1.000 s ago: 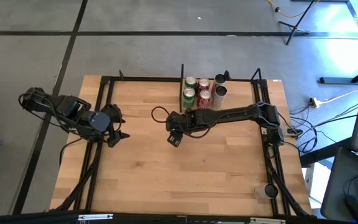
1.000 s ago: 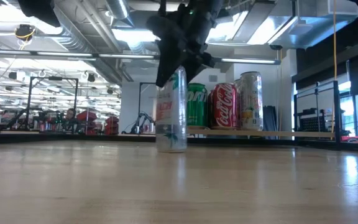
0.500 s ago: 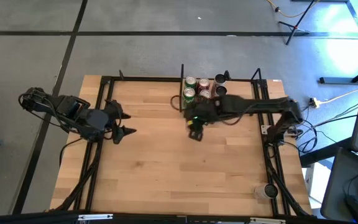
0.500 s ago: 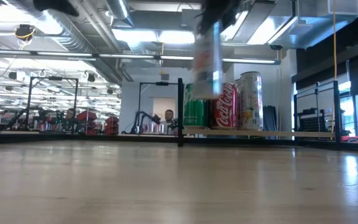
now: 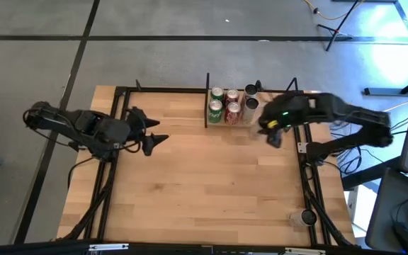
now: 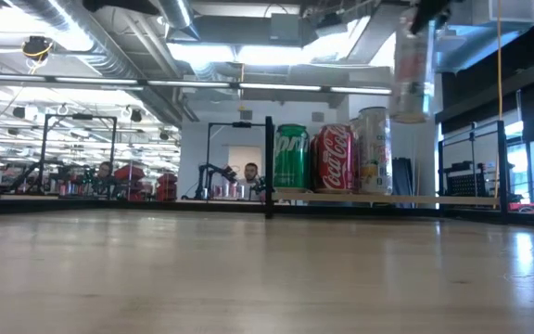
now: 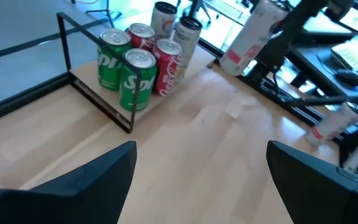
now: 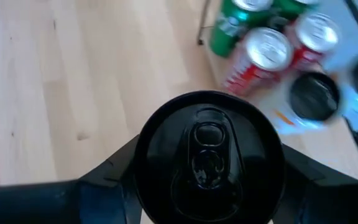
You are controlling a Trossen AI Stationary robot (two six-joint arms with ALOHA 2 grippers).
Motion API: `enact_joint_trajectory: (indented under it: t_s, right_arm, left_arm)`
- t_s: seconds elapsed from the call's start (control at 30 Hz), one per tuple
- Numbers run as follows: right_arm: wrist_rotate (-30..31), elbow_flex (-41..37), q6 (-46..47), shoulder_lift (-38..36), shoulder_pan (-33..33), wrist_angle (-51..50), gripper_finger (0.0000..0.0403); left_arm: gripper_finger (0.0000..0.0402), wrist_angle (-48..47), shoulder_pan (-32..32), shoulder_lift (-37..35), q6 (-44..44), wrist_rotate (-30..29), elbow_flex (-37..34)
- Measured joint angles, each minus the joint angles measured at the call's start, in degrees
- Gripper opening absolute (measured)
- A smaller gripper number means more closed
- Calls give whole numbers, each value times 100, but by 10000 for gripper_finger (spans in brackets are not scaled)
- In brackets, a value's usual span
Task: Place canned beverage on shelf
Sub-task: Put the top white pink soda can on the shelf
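Note:
My right gripper (image 5: 273, 133) is shut on a tall white can with a black top (image 6: 413, 67), high above the table, near the right part of the shelf (image 5: 261, 122). The can also shows in the left wrist view (image 7: 246, 38). The shelf's pale board (image 6: 415, 198) carries two green cans (image 7: 122, 68), two red cans (image 7: 164, 57) and two tall cans (image 7: 185, 34), all standing on their bases. My left gripper (image 5: 149, 127) is open and empty over the table's left part, facing the shelf. My right gripper pinches the can's upper part, just under its black top (image 8: 209, 158), between its two fingers (image 8: 112, 167), one on either side. The fingers come from above, pointing down. The can hangs below them, lifted clear of table and shelf, slightly tilted.
Another can (image 5: 304, 217) sits at the table's near right corner. Black frame rails (image 5: 115, 142) run along the table's left and right sides. The shelf's black rods (image 6: 269, 167) stand upright at its left end. People (image 6: 251, 173) show in the room behind.
My right gripper has lifted the white can off the middle of the table and carried it toward the right edge, past the front of the shelf, up above the cans' height. My left gripper has moved a little toward the right and far side and turned toward the shelf.

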Motion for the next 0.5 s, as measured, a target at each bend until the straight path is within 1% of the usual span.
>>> enact_joint_trajectory:
  t_s: [0.13, 0.27, 0.3, 0.37, 0.43, 0.5]
  right_arm:
    - [-22, -393, -201, -659, -538, -42, 223]
    - [40, -686, -650, -874, -1298, -34, 223]
    - [25, -748, -790, -872, -1495, -30, 223]
    - [-69, -866, -1058, -823, -1909, 20, 223]
    - [-305, -983, -1338, -737, -2293, 186, 223]
    - [-559, -1101, -1644, -611, -2655, 360, 223]
  left_arm:
    - [346, 125, 206, 206, 0, 11, 0]
    - [346, 267, 400, 372, -15, 167, 0]
    - [346, 300, 453, 404, -108, 325, 0]
    - [346, 307, 601, 439, -221, 875, 0]
    - [346, 323, 750, 479, -155, 1338, 0]
    - [346, 315, 849, 489, -153, 1637, 0]
